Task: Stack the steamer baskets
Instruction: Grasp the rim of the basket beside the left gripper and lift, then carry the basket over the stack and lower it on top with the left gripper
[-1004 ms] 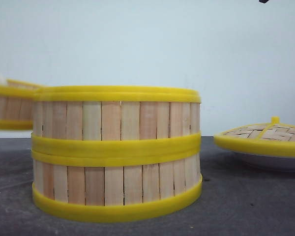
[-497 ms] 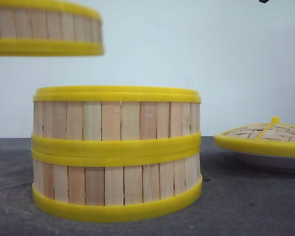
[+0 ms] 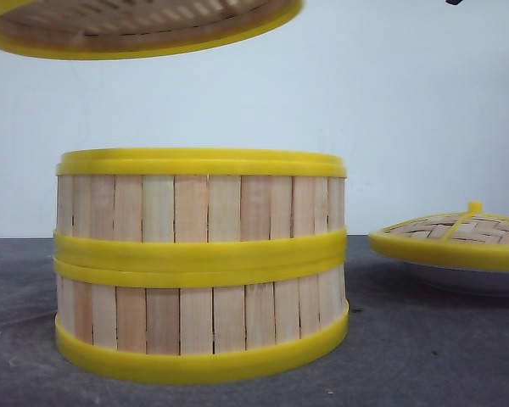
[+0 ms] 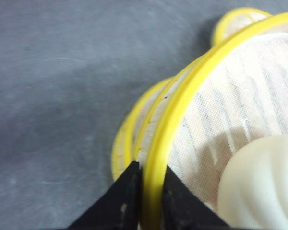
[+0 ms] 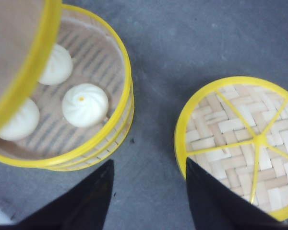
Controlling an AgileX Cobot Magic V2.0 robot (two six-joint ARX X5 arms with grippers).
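In the front view, only the tilted underside and lower rim of the raised steamer basket show; it is cut off by the upper edge, in the air above and to the left of the stack. Only a small dark tip of the right hand is visible here, at the top edge. Two stacked steamer baskets stand on the grey counter, rims meeting. To the right, well apart, the woven lid lies on a white plate, both cut by the frame edge.

In the left wrist view, the left hand is clamped on the raised basket's yellow rim, one finger on each side. Inside sits a pale, blurred bun, partly cut off. The stack's rims peek out just beyond, mostly hidden by the held basket.

In the right wrist view, the right hand hangs spread wide with nothing between its fingers, over bare counter between the stack and the lid. The top stacked basket holds three buns; the raised basket's blurred wall covers part of it.
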